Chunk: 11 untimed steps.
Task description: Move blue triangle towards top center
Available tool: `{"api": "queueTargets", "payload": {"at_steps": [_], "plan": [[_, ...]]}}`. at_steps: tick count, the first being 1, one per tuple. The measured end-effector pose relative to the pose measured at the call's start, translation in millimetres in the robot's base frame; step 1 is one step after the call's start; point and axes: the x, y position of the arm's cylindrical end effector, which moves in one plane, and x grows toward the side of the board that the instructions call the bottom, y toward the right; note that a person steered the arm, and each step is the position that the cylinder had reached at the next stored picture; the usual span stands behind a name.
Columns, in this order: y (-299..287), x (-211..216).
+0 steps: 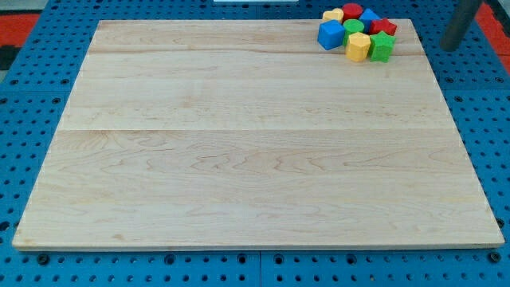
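Note:
A tight cluster of blocks sits at the top right corner of the wooden board (239, 143). The blue triangle (370, 15) lies at the cluster's top, between a red block (352, 10) and another red block (386, 26). A blue cube (329, 34) is at the cluster's left. A yellow block (333, 15), a green block (353, 27), a yellow hexagon (358, 46) and a green star (382, 46) make up the rest. My tip (452, 46) is to the right of the cluster, off the board's right edge, touching no block.
A blue pegboard (486, 119) surrounds the wooden board on all sides. A red patch (16, 24) shows at the view's top left.

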Motion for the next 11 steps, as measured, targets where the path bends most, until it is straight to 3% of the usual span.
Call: {"api": "queueTargets", "payload": {"at_steps": [2, 4, 11], "plan": [[-29, -61], [-98, -62], [-197, -37]]}}
